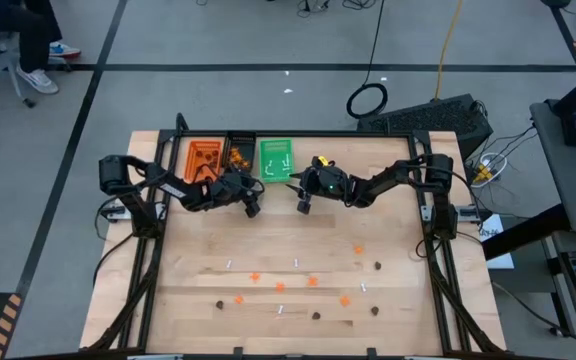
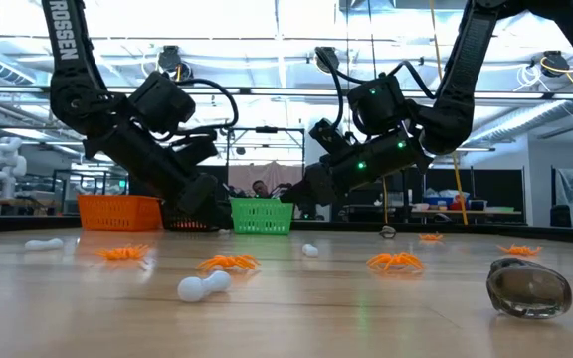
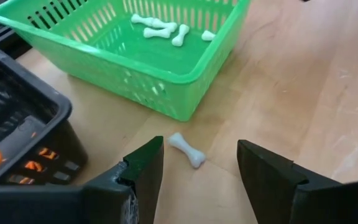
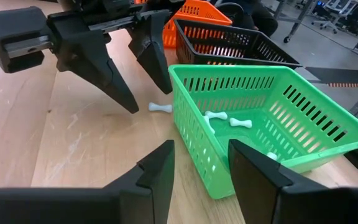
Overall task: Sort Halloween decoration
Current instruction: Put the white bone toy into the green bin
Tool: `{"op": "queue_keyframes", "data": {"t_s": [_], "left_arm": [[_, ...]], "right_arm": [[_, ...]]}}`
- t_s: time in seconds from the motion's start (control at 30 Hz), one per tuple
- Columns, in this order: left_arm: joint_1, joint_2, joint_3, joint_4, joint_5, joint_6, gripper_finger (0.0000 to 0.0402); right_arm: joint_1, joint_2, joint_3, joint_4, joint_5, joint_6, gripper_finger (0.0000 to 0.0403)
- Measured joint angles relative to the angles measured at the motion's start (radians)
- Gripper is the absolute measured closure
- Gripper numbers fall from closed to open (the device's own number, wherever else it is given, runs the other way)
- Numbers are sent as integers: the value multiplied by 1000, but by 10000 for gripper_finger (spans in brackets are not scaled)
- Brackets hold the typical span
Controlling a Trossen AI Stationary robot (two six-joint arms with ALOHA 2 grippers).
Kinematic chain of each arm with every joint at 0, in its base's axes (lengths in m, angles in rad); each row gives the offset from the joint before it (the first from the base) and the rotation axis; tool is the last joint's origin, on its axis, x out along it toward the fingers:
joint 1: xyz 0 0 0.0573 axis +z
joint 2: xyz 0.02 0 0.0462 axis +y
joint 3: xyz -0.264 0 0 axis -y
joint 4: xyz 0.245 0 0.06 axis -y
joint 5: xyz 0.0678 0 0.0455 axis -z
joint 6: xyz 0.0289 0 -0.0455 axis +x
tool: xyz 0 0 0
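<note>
Nearest the low camera: a dark brown blob [image 2: 528,288] and a white bone-shaped stick [image 2: 203,286] on the counter [image 1: 188,260], with orange spider-like blobs [image 2: 396,262] a little farther back. From above, this loose scatter of orange, brown and white trinkets lies across the near half of the counter, well apart from the trays.

Mid-counter: both arms reach inward toward the tray row. Left gripper [image 3: 194,171] low over the wood, fingers spread, nothing pinched; one white stick [image 3: 187,150] lies on the counter between its fingertips, just beside the green tray's [image 3: 185,78] outer wall. Right gripper [image 4: 197,177] hangs at the green tray's near corner, fingers parted, empty.

Far edge: green tray holds several white sticks [image 3: 157,27]. Black tray [image 4: 241,43] next to it, showing orange bits inside through the mesh. Orange tray [image 1: 203,158] last in the row.
</note>
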Motion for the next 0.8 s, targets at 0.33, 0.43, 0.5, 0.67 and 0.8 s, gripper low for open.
{"op": "queue_keyframes", "data": {"t_s": [0.33, 0.43, 0.5, 0.67, 0.8], "left_arm": [[8, 15, 0, -9, -12, 3, 197], [7, 31, 1, 6, -16, 8, 197], [8, 37, 1, 13, -16, 10, 197], [10, 43, 1, 18, 10, 33, 198], [15, 43, 1, 18, 58, 64, 198]], "right_arm": [[0, 0, 0, 0, 0, 0, 266], [0, 0, 0, 0, -1, 0, 266], [1, 0, 0, 0, -12, 0, 266], [1, 0, 0, 0, -29, -3, 266], [1, 0, 0, 0, -29, -6, 266]]}}
